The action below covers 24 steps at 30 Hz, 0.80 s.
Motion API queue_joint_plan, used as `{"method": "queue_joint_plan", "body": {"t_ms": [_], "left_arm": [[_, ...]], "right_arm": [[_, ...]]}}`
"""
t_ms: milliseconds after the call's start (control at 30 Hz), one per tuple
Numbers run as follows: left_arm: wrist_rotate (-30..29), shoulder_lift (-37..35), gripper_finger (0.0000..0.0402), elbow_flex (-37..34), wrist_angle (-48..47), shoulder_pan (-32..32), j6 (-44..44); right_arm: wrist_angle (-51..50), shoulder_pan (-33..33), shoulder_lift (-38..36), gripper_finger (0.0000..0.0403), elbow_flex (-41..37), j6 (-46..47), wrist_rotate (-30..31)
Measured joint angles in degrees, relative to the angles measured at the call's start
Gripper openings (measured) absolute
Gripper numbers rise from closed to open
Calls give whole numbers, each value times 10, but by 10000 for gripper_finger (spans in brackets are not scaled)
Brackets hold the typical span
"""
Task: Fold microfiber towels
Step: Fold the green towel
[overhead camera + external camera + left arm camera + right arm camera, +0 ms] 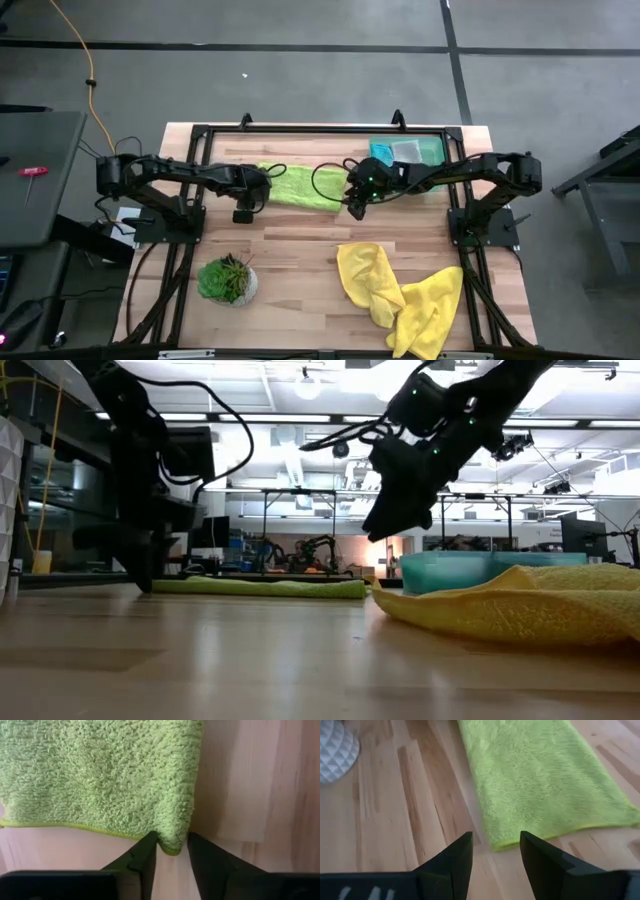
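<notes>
Lime-green fluffy towel [300, 186] lies folded into a flat strip.

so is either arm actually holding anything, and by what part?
Left gripper straddles a corner of the lime green towel, jaws not visibly pinching. Right gripper holds nothing.

Even, diffuse light falls from overhead; the pale butcher-block wooden table [300, 240] is evenly lit in the high view, with only soft, short shadows under the dark arms and beside the crumpled bright yellow microfiber towels [400, 295]; the grey floor around reads dimmer. In the low view, long ceiling strip lights [300, 385] glare white, leaving the arms near-silhouettes; the near tabletop is blurred, with a faint sheen. In the left wrist view the folded lime green microfiber towel [100, 775] shows crisp pile; the dark fingers [145, 857] are softer, casting shadow on the wood.
</notes>
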Motion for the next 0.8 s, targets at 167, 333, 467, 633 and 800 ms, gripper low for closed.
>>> {"method": "queue_joint_plan", "body": {"t_ms": [167, 333, 467, 633, 800], "left_arm": [[1, 0, 56, -1, -3, -25, -39], [3, 1, 10, -1, 6, -49, -60], [27, 2, 7, -1, 20, -59, -76], [28, 2, 3, -1, 31, -69, -107], [26, 2, 3, -1, 33, -72, -114]], "right_arm": [[16, 16, 37, 156, 0, -68, 1], [40, 28, 71, 156, 0, -122, 17], [47, 36, 94, 156, 12, -166, 48], [-1, 38, 118, 156, 49, -226, 79], [-62, 36, 127, 156, 68, -272, 101]]}}
